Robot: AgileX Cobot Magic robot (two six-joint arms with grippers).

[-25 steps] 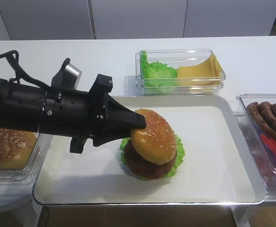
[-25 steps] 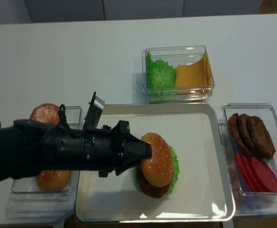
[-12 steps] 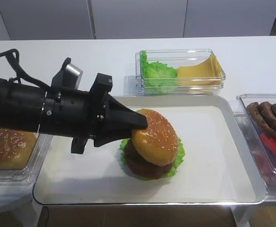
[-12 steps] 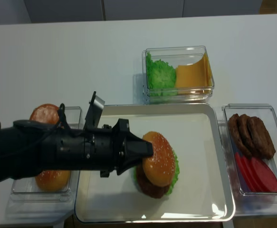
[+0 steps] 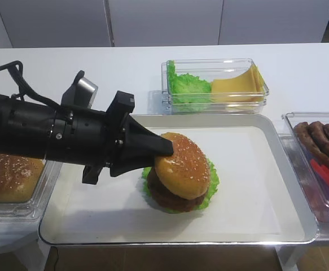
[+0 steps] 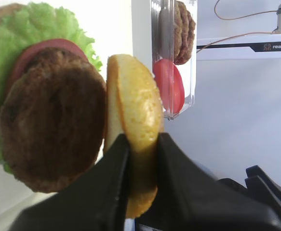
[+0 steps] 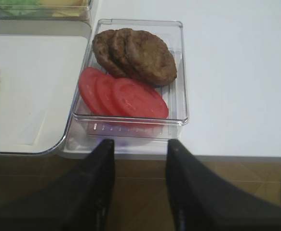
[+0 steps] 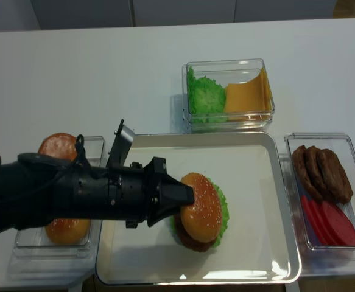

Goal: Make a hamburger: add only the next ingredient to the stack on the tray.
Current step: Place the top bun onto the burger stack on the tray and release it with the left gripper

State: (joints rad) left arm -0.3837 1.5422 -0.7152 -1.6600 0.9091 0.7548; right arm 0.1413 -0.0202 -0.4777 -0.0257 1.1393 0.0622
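**Holding bun top over the patty stack**

Gripping the sesame bun top (image 5: 182, 164) by its left edge, the left gripper (image 5: 163, 148) has both fingers clamped on it; the left wrist view shows the pale bun rim (image 6: 133, 110) pinched between the two dark fingers (image 6: 112, 192). Bun sits tilted, left side raised in the grip, right side low over the stack (image 5: 178, 195). Whether it's touching the patty, can't tell from above; in the wrist view there's a thin gap between bun underside and patty (image 6: 51, 118).

Stack = dark patty w/ frilly green lettuce (image 8: 221, 210) showing round its edge; wrist view also shows a red slice (image 6: 34, 50) under the patty. It lies roughly mid-tray, a bit toward the front edge. The tray (image 5: 288, 186) has a silver rim & cream liner.

Right gripper (image 7: 139, 187) hangs off the front right corner of the desk, fingers about half open with nothing between them, just in front of a clear bin (image 7: 179, 72) w/ brown patties (image 7: 135, 53) & tomato slices (image 7: 123, 96).

Other bits: bin (image 8: 226, 125) beyond the tray's back edge w/ lettuce & cheese (image 8: 247, 94); bin (image 5: 37, 197) off the tray's left edge w/ more sesame buns (image 5: 9, 178), partly hidden by the left arm (image 5: 34, 132).
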